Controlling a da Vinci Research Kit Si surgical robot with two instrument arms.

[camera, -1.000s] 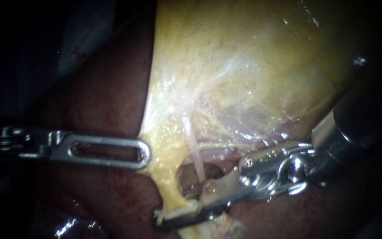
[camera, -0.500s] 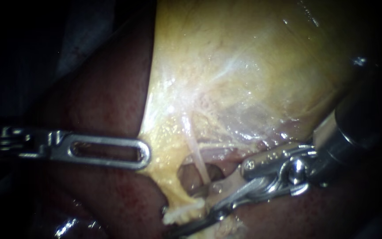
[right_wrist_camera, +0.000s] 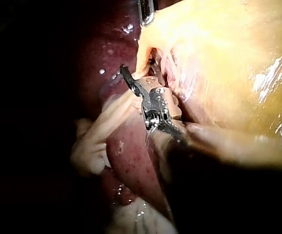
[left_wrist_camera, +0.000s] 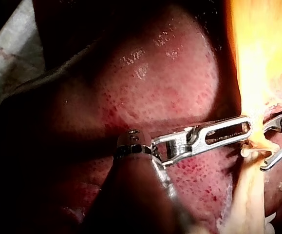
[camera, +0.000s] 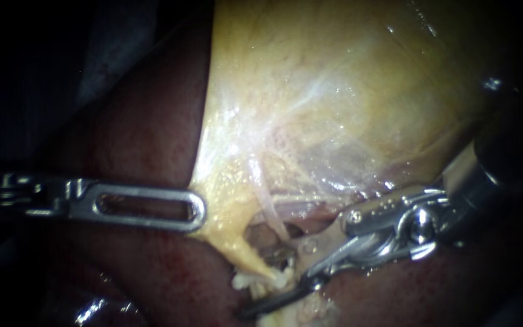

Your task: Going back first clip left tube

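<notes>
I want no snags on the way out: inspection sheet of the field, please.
Surface: dark red wet liver.
Job's things: pale thin tube below the glistening yellow gallbladder; clip too small to tell.
Clutter: nothing seen.
Pincers: right instrument pincer open, gripping nothing, near the tube's lower end; left instrument at the gallbladder's edge.
Cables: nothing seen.
Surroundings: dark, nothing seen.
</notes>
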